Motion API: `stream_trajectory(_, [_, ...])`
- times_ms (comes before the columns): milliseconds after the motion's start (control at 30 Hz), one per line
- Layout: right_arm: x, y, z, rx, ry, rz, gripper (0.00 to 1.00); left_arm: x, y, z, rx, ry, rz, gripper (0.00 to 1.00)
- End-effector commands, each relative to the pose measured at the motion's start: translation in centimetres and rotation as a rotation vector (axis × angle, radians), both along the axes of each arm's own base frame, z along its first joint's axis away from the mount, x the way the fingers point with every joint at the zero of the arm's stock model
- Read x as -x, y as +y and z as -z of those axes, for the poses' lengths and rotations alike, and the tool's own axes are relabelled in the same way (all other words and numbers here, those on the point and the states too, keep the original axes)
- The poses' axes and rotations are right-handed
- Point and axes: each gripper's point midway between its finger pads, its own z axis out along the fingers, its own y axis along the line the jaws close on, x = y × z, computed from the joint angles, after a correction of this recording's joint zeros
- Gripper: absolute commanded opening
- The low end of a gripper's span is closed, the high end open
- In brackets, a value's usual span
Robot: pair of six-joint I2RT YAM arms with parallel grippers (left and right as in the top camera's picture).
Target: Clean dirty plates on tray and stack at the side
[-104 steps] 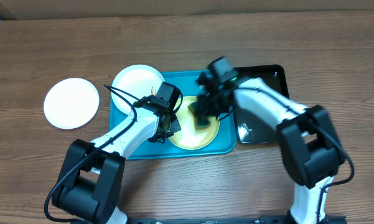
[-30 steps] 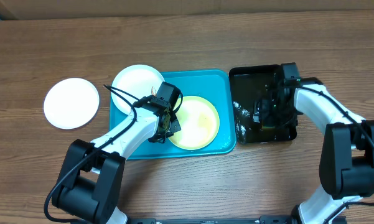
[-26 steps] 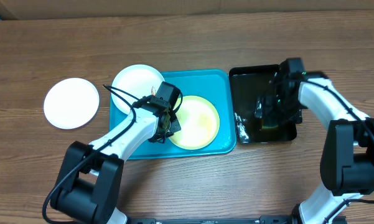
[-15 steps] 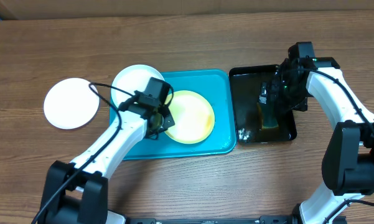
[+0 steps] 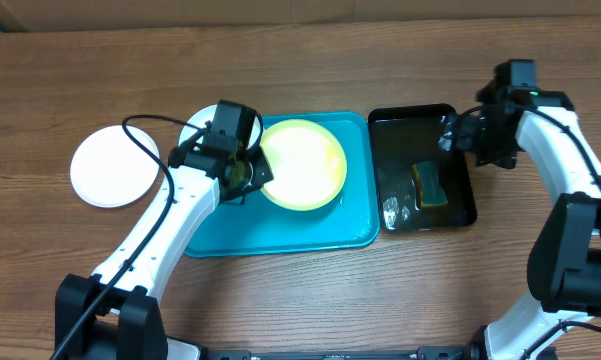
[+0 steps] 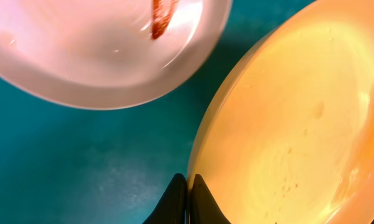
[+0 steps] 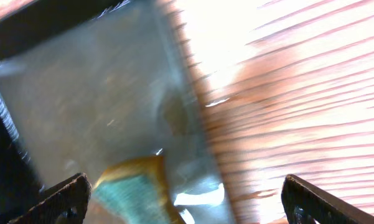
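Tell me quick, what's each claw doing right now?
Left claw: closed, pinching the rim of the yellow-green plate.
Right claw: open, holding nothing, at the edge of the black tray.

The overhead view is evenly bright and sharp. The right wrist view is smeared by blur, with the brown wooden table (image 7: 292,87) glaring white in places.

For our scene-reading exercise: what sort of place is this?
Probably a robotics lab's mock dishwashing bench: robot arms at a wooden table, a yellow-green plate over a turquoise tray, a sponge in a black tray.
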Motion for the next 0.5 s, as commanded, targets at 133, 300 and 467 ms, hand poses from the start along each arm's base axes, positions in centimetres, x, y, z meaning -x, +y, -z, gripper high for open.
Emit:
stream_trajectory(133, [-0.4,-6.1,-0.8,0.098,-0.026,0.16,1.0,-2.4,-2.5,-5.0,0.096,-0.138,0.07,0.04])
stream_trajectory(300, [-0.2,-7.0,-0.8,0.098,-0.025,0.184,1.0,-3.6,-4.8,-5.7,0.089,-0.225,0.125,0.04])
stream_trajectory(467, [-0.2,-7.0,-0.8,0.098,-0.025,0.184,1.0,-4.6,-7.6,-6.1,0.049,-0.316,0.166,0.04])
